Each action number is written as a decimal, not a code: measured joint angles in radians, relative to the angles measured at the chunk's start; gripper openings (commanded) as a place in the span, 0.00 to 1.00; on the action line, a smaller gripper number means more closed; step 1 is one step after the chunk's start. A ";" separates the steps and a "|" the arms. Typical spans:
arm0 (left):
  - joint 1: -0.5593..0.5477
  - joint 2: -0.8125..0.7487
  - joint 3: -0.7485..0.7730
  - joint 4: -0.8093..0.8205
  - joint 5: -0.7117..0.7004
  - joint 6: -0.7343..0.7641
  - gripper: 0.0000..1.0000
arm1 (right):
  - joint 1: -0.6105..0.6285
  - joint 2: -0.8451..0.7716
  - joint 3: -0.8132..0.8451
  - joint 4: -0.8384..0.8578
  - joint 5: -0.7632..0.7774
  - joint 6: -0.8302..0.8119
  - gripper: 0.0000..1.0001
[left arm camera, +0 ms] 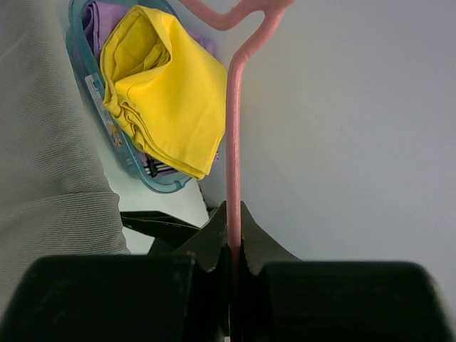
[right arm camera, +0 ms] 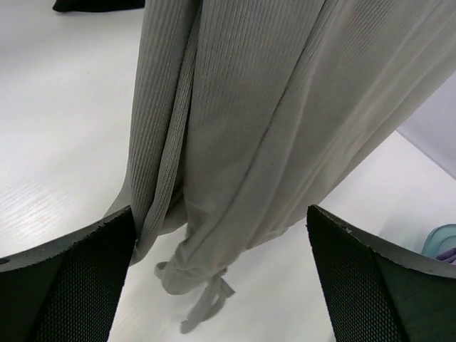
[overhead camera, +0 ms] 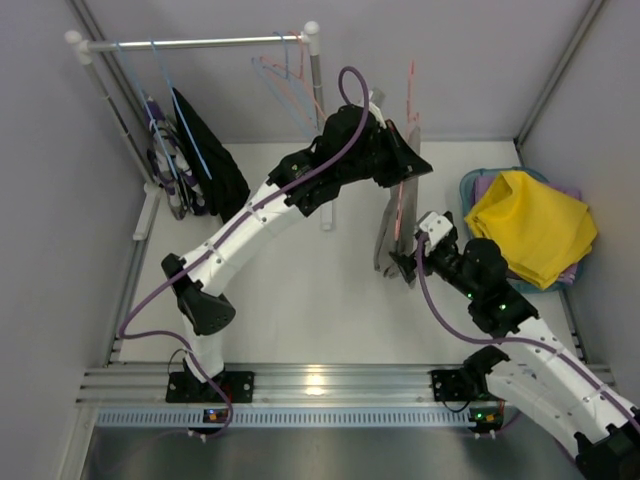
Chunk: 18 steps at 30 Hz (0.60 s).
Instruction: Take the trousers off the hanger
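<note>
Right now your left gripper (left arm camera: 234,246) is pinching the thin stem of the pink hanger (left arm camera: 234,135), with its jaws closed tight on it. It is holding the hanger up over the middle of the table (overhead camera: 300,310). The grey-beige trousers (right arm camera: 249,121) are draping from that hanger, with their drawstring end dangling low near the tabletop. Your right gripper (right arm camera: 221,235) is waiting at the cloth's lower part, jaws spread as wide as they go and gripping nothing. From its wrist camera the folds are showing between the two pads (right arm camera: 92,271), but whether the cloth is already inside the jaws I cannot tell.

The yellow trousers (overhead camera: 530,235) are lying on the lilac trousers (left arm camera: 107,14) in the basket (left arm camera: 153,182) at the right. The black trousers (overhead camera: 210,160) and the patterned trousers (overhead camera: 165,165) are hanging on the rack (overhead camera: 200,43) at the far left.

My reading is that you are lining up the clamp before pulling the cloth off. Watch three things:

- **Shallow grip:** if you are closing on one outer fold only, the rest is likely to slide free.
- **Hanger slipping:** a hard sideways pull could twist the slim stem in the left jaws, or drag the hanger out of them.
- **Drawstring:** the loose end could snag a pad as you are closing.
</note>
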 measured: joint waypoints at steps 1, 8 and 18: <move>0.000 0.000 -0.004 0.000 0.005 0.001 0.00 | 0.000 -0.008 -0.001 -0.002 -0.002 -0.008 0.99; 0.000 -0.001 -0.013 0.001 0.032 0.002 0.00 | 0.000 -0.114 -0.018 -0.027 -0.062 -0.076 1.00; 0.000 -0.003 -0.013 0.021 0.070 -0.009 0.00 | 0.000 -0.109 -0.126 -0.019 -0.101 -0.132 0.99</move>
